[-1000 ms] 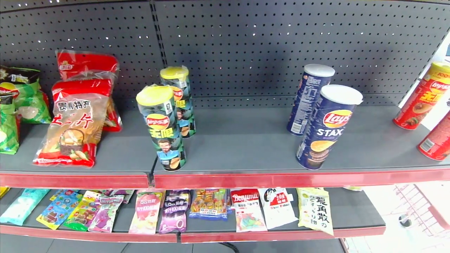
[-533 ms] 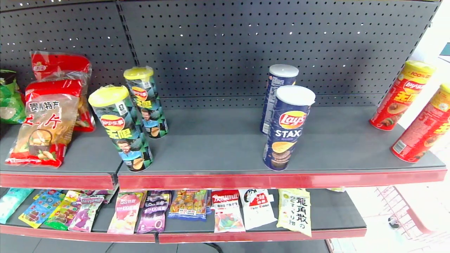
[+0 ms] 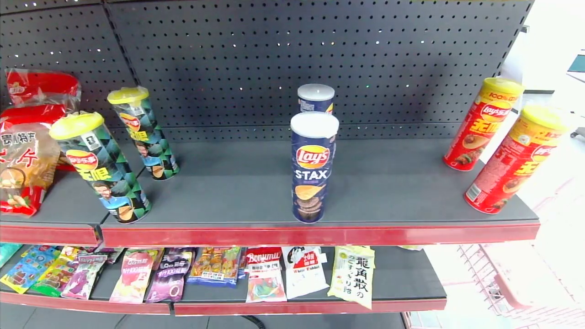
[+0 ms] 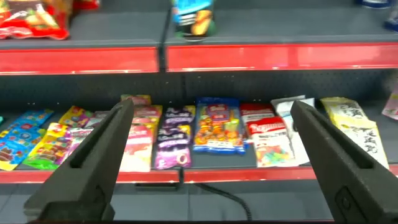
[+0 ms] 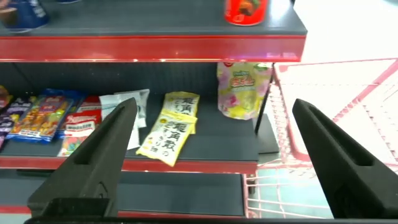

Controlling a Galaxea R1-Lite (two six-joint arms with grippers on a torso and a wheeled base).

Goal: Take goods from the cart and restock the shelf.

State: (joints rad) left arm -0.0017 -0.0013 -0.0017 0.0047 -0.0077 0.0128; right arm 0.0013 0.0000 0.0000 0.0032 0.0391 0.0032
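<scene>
My left pincer (image 4: 212, 104) & right pincer (image 5: 214, 102) gape wide, nothing held, ready to grab. Cart (image 3: 498, 283) is at 4 o'clock. Shelf (image 3: 388, 192) has room btw blue can (image 3: 313, 169) & red cans (image 3: 482, 123).

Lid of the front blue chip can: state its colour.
White lid, on the blue chip can; best in head view.

**Words on the snacks**

The blue can (image 3: 313, 169) in the middle has a round logo and big white letters. The red cans (image 3: 482, 125) on the right and the green cans (image 3: 98, 169) on the left have yellow signs. The pale packet (image 3: 353, 274) lower down has black signs.
</scene>
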